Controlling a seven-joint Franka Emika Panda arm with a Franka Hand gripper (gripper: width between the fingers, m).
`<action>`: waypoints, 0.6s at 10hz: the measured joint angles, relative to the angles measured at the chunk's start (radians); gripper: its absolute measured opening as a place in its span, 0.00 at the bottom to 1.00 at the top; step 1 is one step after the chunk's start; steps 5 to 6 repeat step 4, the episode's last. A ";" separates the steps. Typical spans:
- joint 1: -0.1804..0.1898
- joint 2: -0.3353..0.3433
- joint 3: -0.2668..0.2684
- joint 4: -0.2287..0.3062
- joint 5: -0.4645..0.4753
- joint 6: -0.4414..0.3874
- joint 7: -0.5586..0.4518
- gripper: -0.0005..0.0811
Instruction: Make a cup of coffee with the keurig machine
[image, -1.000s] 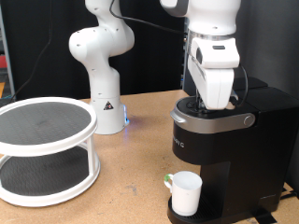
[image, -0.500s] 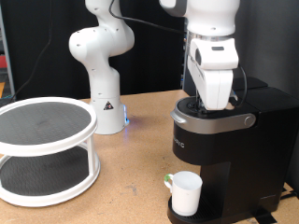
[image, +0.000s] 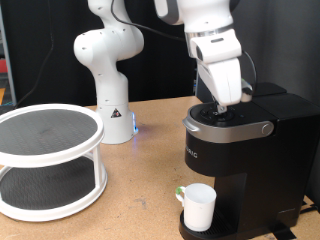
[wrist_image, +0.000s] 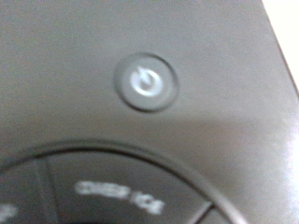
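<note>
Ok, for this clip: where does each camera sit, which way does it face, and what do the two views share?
Exterior view: off the arm, above the table, facing the keurig machine, the cup on its drip base, a two-tier stand and a second white arm base; the arm's end effector reaches down onto the machine's top.
Wrist view: on the hand, very close, facing the machine's top with its power button; no fingers show.
Shared: only the keurig machine's black top.

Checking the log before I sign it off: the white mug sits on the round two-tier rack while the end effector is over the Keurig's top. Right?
Not quite. In the exterior view the mug stands on the Keurig's drip base, not on the rack. The end effector is over the Keurig's top.
</note>
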 joint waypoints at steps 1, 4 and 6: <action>0.000 -0.037 -0.001 -0.025 0.021 0.006 -0.015 0.02; -0.001 -0.138 -0.001 -0.055 0.012 -0.025 -0.011 0.02; -0.001 -0.138 -0.001 -0.055 0.012 -0.025 -0.011 0.02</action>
